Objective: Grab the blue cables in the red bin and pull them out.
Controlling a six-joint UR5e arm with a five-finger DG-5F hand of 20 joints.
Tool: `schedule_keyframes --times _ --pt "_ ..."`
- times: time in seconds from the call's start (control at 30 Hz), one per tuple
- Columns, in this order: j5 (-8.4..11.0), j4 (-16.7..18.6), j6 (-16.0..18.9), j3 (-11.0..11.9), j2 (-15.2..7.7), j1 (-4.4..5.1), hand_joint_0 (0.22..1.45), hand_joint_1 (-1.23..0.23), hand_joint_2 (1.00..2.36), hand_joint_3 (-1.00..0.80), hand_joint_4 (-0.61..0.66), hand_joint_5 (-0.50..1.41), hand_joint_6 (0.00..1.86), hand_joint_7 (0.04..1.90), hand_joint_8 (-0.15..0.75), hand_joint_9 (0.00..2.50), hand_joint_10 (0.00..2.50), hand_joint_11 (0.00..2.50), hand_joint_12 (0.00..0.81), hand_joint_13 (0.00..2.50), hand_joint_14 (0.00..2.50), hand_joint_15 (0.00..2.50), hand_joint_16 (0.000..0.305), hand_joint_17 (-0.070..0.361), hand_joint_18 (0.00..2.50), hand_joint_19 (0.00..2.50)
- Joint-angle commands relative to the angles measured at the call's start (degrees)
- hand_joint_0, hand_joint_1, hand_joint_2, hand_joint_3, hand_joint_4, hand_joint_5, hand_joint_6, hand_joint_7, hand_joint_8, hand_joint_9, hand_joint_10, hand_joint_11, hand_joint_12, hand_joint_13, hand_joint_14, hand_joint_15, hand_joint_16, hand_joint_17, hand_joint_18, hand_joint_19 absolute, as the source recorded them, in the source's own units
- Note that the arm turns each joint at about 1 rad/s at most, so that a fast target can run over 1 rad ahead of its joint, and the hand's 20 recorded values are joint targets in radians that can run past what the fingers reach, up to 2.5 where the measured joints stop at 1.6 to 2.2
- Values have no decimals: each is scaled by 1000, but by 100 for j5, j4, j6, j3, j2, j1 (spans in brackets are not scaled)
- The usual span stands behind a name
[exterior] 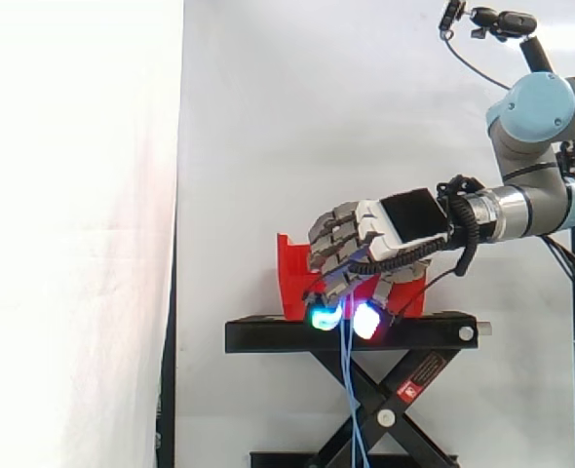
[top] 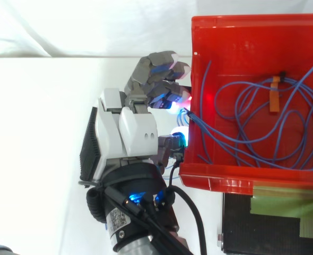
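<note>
The red bin (top: pixel 216 179) stands on a black stand (exterior: pixel 268 336). Inside it lie coiled blue cables (top: pixel 252 139), bound by a small orange tie (top: pixel 275 93). Some strands run over the bin's wall to my hand (top: pixel 130 127), which hovers just outside that wall. In the side view the hand (exterior: pixel 365 234) reaches in nearly level in front of the bin (exterior: pixel 289 278), its fingers curled and its glowing fingertips (exterior: pixel 322 317) pinched together at the stand's edge. Thin blue strands (exterior: pixel 348 390) hang straight down from between the fingertips. The hand hides the spot where the strands cross the rim.
The stand is a black scissor lift (exterior: pixel 385 409) before a white curtain. A black plate with a greenish sheet (top: pixel 284 218) lies next to the bin in the top view. The arm (exterior: pixel 531 195) comes in from the right.
</note>
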Motion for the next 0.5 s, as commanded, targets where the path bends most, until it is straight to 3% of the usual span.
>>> schedule_keyframes --times 0.0,0.23,0.37,0.47 --pt "3 25 -11 -18 -6 8 756 -958 1000 -1000 55 887 16 723 211 1115 28 875 315 909 25 673 41 93 604 727" --pt "3 166 -11 -150 2 -1 756 -958 1000 -1000 61 889 16 716 214 1116 28 877 314 908 25 671 41 93 605 728" --pt "3 544 -11 -352 2 -1 754 -955 1000 -1000 60 889 15 717 214 1118 28 869 315 909 25 675 41 93 604 726" --pt "3 640 -11 -387 2 -1 755 -957 1000 -1000 53 889 16 718 211 1120 28 870 315 910 25 675 41 93 604 727"
